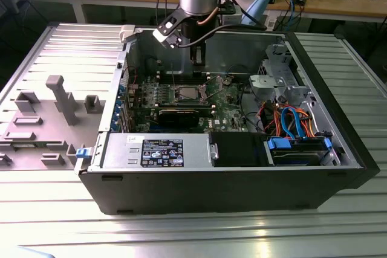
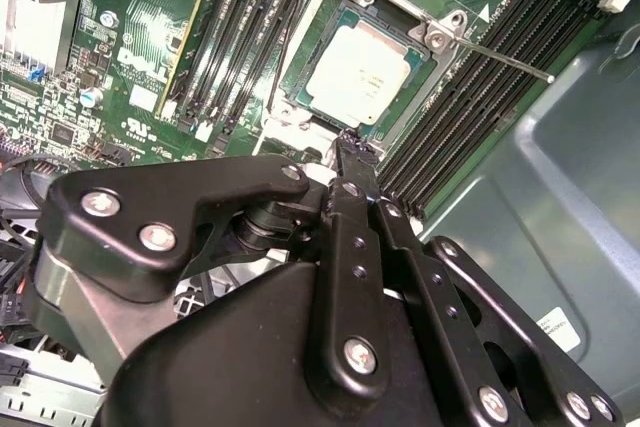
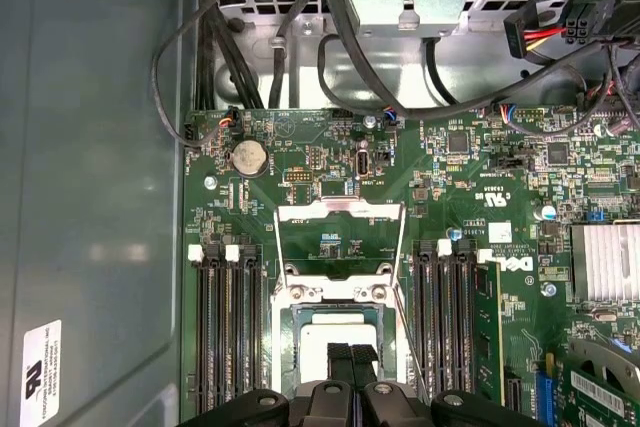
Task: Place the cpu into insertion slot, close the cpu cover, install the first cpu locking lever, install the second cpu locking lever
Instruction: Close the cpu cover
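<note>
— How does the gripper (image 3: 340,355) stand at this moment?

— Its two fingers are pressed together and I see nothing between them, so it carries nothing. In the first wrist view the tips overlap the near part of the cpu; in the second they show at the edge of the insertion slot (image 3: 288,342), just beside the cpu (image 3: 335,329). I cannot tell whether they touch the metal.

— So the cpu is placed?

— Yes. It lies flat inside the slot with its silver top upward. In the second wrist view it sits square within the border. I judge the first step to be done.

— And the cpu cover (image 3: 340,237)?

— It is not yet closed. The frame is folded back on the side of the slot away from the fingers, and the green circuit board (image 3: 450,207) shows through its opening. A thin locking lever (image 2: 500,59) stands free over the memory slots (image 2: 455,117) and is not latched.

— Then which step is in hand?

— The closing of the cover, in my judgement. It calls for the closed tip to reach the free edge of the frame and turn it down over the chip. This must be gentle, without scraping the chip and without catching the loose lever.
</note>
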Robot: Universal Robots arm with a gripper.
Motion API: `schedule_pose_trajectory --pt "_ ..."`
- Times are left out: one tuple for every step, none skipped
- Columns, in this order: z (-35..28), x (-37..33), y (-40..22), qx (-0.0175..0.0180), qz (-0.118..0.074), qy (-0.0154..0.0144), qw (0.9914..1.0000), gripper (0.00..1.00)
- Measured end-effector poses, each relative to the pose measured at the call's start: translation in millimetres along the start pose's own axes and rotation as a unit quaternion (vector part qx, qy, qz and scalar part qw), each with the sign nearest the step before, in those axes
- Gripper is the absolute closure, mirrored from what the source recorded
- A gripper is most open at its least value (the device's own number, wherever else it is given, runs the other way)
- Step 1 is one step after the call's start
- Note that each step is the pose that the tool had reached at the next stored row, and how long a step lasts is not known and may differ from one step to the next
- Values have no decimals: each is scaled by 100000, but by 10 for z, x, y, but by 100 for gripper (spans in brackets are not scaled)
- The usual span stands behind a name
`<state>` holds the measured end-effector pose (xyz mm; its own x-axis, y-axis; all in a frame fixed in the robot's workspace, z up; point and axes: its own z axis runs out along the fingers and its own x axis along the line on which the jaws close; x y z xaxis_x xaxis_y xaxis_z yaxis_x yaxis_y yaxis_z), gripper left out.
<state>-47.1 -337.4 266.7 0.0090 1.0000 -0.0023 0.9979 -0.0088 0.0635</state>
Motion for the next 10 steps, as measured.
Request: schedule_pose_trajectory --pt "0 0 1 0 0 2 100000 89" --pt "0 0 1 0 -1 -2 100000 89" --pt "0 0 1 3 0 1 100000 89" --pt "-1 0 1 -2 2 3 100000 89" --pt "-2 1 2 -2 -1 4 100000 89" --pt "-7 1 2 3 -1 -8 100000 89" --pt "-13 0 2 3 1 -5 100000 89" --pt "-20 0 2 -1 0 -1 100000 89" --pt "-25 0 3 2 -1 -4 100000 89" --pt "-25 0 3 -8 -1 7 100000 89"
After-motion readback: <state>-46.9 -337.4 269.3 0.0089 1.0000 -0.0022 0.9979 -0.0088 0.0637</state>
